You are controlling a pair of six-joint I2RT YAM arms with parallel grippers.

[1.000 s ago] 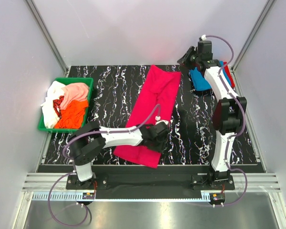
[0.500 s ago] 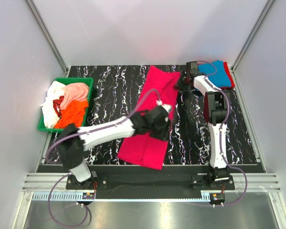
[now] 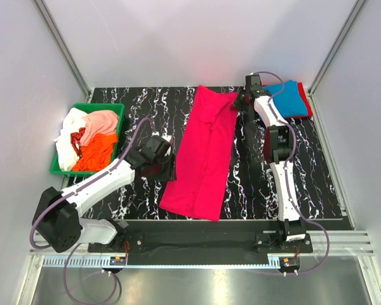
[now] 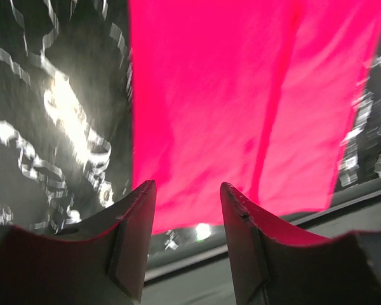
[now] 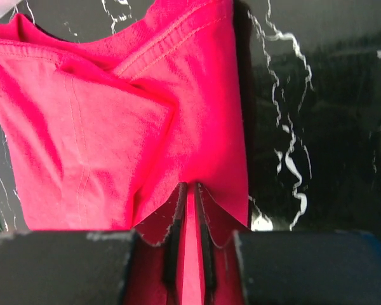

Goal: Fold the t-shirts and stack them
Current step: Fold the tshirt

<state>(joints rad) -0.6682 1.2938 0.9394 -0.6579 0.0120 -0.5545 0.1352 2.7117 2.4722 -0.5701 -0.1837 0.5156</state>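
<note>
The magenta-pink t-shirt (image 3: 206, 152) lies as a long narrow strip running from the back of the black marbled table (image 3: 140, 108) to its front edge. My left gripper (image 3: 167, 166) hovers just left of the strip's left edge. Its jaws stand open and empty in the left wrist view (image 4: 186, 190), with the pink cloth (image 4: 241, 95) beyond them. My right gripper (image 3: 240, 103) is at the strip's far right corner. In the right wrist view its jaws (image 5: 190, 190) are pinched nearly together on the pink cloth (image 5: 82, 127), which wrinkles up toward them.
A folded blue t-shirt (image 3: 289, 100) lies on a red one (image 3: 307, 105) at the back right corner. A green bin (image 3: 89, 107) at the left holds white, peach-pink and orange t-shirts. Grey walls close in the table's sides and back.
My left arm drew back from over the pink shirt to its left side. My right arm came down onto the shirt's far right corner, and its jaws closed.
</note>
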